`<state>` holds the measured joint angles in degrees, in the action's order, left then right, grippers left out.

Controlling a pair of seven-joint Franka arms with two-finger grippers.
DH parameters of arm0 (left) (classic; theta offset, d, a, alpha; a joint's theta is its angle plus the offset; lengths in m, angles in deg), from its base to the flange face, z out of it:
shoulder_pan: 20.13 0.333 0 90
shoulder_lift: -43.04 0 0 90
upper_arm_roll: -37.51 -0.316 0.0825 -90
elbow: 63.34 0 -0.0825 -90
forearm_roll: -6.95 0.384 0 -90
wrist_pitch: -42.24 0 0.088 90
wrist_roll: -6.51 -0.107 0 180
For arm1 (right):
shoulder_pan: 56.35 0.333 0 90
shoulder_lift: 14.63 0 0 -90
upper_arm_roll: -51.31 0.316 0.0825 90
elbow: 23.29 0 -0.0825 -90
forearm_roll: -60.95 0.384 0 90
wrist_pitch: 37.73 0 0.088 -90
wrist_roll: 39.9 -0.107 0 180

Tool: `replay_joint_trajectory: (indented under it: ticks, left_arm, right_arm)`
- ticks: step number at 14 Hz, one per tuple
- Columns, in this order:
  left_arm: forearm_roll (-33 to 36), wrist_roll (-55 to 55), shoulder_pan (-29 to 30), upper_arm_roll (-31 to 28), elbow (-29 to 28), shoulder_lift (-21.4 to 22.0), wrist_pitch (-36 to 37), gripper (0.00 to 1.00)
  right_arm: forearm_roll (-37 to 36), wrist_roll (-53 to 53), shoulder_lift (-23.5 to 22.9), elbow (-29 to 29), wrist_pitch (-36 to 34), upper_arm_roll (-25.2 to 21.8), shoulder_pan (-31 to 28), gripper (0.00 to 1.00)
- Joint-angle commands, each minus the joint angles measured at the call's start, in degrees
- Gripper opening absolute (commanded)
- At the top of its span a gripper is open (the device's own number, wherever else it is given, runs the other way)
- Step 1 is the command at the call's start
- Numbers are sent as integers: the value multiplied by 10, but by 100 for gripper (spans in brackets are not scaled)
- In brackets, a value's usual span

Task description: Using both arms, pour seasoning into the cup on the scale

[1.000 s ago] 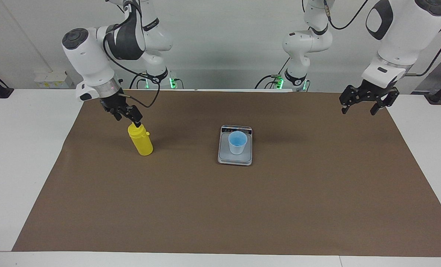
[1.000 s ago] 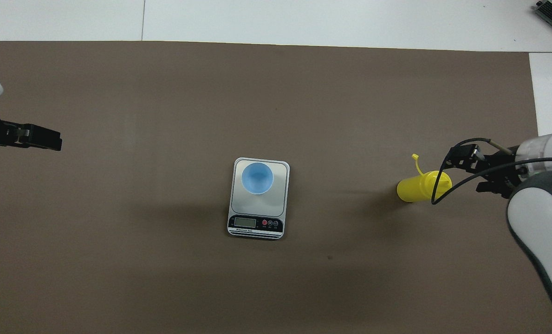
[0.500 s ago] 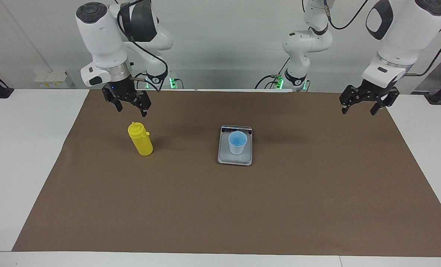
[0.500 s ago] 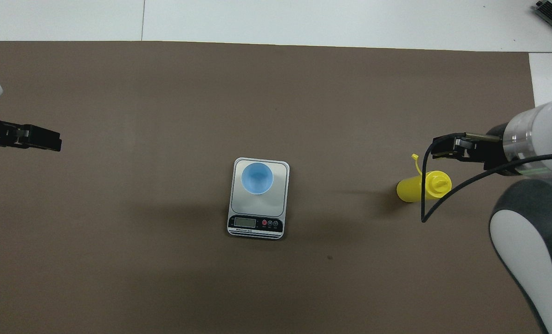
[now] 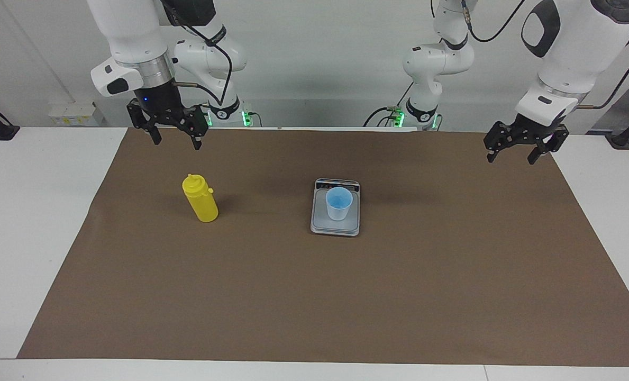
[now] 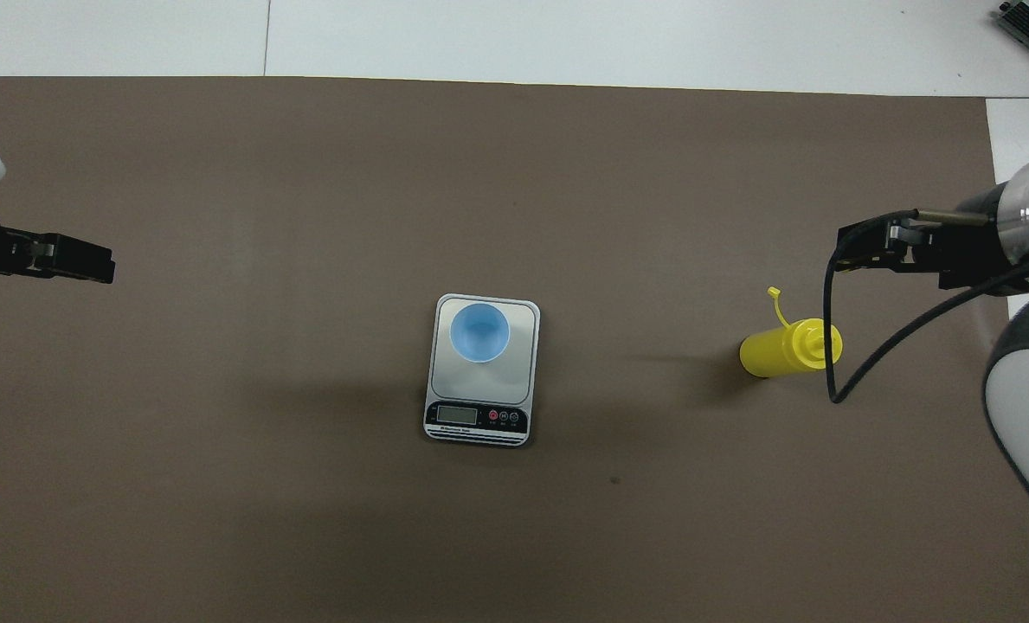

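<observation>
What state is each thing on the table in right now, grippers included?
Yellow plastic squeeze bottle: upright on the brown mat, ungripped, tip cover off its nozzle.
Pale blue translucent plastic cup: upright on the scale.
Silver-grey kitchen scale: flat on the mat, bearing the cup.
Right gripper: open, raised above the mat.
Left gripper: open, raised, waiting.

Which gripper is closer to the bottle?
The right gripper, up over the mat near the yellow bottle; the left gripper waits at the mat's other end.
</observation>
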<state>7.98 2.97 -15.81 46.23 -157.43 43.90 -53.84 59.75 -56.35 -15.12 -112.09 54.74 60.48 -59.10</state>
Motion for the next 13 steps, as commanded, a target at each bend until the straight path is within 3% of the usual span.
replay_joint_trajectory:
  ticks: [1, 6, 13]
  left_arm:
    - [4, -10, 3, -1, -20, 18, -5, 100]
    - [4, -10, 3, -1, -20, 18, -5, 100]
    - [4, -10, 3, -1, -20, 18, -5, 100]
  right_arm:
    - [-7, 17, -9, 3, -11, 5, -5, 100]
    - [0, 47, 11, -35, -8, 4, -9, 100]
    - [0, 44, 11, -36, -8, 4, -9, 100]
